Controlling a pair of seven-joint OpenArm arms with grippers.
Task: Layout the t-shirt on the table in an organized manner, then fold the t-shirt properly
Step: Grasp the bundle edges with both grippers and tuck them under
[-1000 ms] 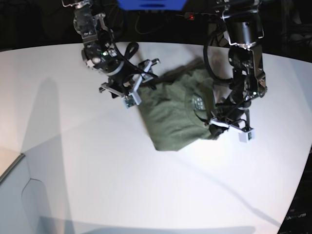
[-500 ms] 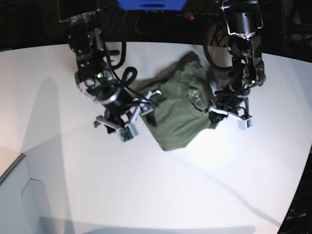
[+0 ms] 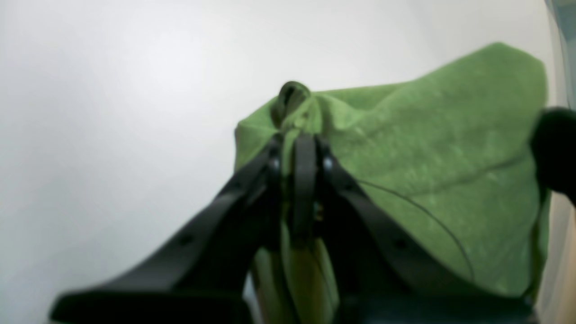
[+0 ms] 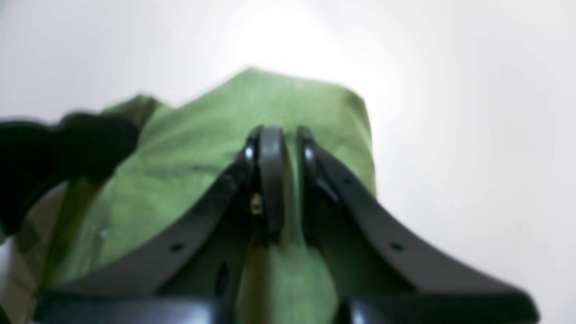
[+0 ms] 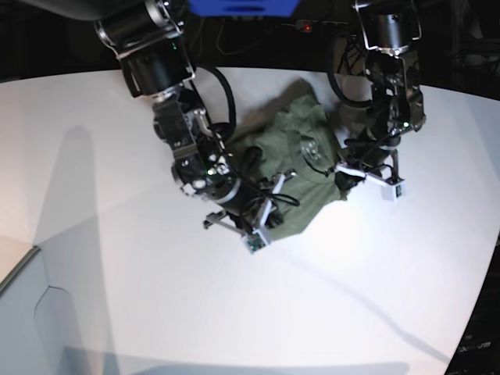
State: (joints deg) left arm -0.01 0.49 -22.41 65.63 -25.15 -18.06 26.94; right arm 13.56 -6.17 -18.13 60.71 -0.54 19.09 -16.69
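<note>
arms: black, jointed | cables: black, looped | wrist mounts: pale grey | tool fingers: black, seemingly screwed

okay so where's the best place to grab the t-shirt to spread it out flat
Grip the t-shirt at two opposite edges, coming from above. It lies bunched on the table, so outward pulls should open it. The left gripper and right gripper each already pinch a fold of its edge.

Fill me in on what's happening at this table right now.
A two-armed robot is working an olive-green t-shirt that lies bunched and wrinkled on the white table. The left gripper is shut on a pinch of fabric at one edge, and the right gripper is shut on fabric at another edge. The shirt is not yet spread flat, and no fold has been made.
</note>
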